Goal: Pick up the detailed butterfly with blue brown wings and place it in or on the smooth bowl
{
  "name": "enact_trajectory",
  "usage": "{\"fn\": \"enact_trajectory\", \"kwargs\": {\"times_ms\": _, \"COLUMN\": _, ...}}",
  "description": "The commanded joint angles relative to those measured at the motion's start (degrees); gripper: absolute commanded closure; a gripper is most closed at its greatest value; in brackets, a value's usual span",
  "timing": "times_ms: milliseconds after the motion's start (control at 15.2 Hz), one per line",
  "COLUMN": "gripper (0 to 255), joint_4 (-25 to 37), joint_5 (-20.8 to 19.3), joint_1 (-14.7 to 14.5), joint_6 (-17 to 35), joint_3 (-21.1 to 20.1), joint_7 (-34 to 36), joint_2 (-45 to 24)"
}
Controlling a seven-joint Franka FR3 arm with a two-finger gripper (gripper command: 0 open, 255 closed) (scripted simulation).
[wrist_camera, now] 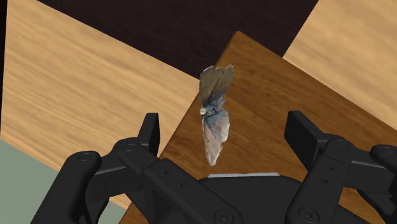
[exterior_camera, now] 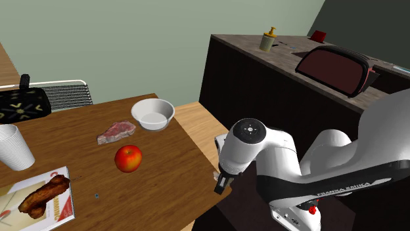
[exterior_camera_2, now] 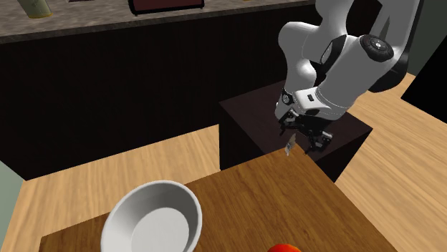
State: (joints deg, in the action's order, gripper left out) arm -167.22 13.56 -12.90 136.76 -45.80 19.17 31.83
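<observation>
Stock as I read it from my console.

- One gripper [wrist_camera: 224, 126], its fingers [wrist_camera: 150, 132] standing wide apart.
- One butterfly [wrist_camera: 214, 118] with blue-grey and brown wings. It is upright between the fingers, touched by neither, at the table corner beside the stand.
- One white bowl [exterior_camera: 152, 113], well apart from the butterfly, farther up the table.
- One red apple [exterior_camera: 129, 158].
- One raw steak [exterior_camera: 116, 132].
- One white cup [exterior_camera: 13, 147].
- One magazine [exterior_camera: 60, 211], bearing one brown strip of meat [exterior_camera: 43, 195].

Surface: one wooden table [exterior_camera: 164, 174].

Room: pale wood floor [exterior_camera: 197, 118], grey-green wall [exterior_camera: 164, 39], and a dark counter [exterior_camera: 263, 85] carrying one bottle [exterior_camera: 267, 41] and one toaster [exterior_camera: 332, 69].
</observation>
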Motion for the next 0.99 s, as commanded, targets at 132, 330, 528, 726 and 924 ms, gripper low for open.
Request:
{"fn": "enact_trajectory", "kwargs": {"times_ms": 132, "gripper": 0, "joint_4": -0.9, "joint_5": -0.7, "joint_1": 1.6, "joint_6": 3.4, "joint_3": -1.3, "joint_7": 0.6, "joint_2": -2.4}}
{"fn": "enact_trajectory", "kwargs": {"times_ms": 330, "gripper": 0, "joint_4": -0.9, "joint_5": -0.7, "joint_1": 1.6, "joint_6": 3.4, "joint_3": -1.3, "joint_7": 0.6, "joint_2": -2.4}}
{"fn": "enact_trajectory", "kwargs": {"times_ms": 528, "gripper": 0, "joint_4": -0.9, "joint_5": -0.7, "joint_1": 1.6, "joint_6": 3.4, "joint_3": -1.3, "joint_7": 0.6, "joint_2": -2.4}}
{"fn": "enact_trajectory", "kwargs": {"times_ms": 726, "gripper": 255, "joint_4": -0.9, "joint_5": -0.7, "joint_1": 1.6, "joint_6": 3.4, "joint_3": -1.3, "joint_7": 0.6, "joint_2": -2.4}}
{"fn": "enact_trajectory", "kwargs": {"times_ms": 924, "gripper": 255, "joint_4": -0.9, "joint_5": -0.7, "joint_1": 1.6, "joint_6": 3.4, "joint_3": -1.3, "joint_7": 0.6, "joint_2": -2.4}}
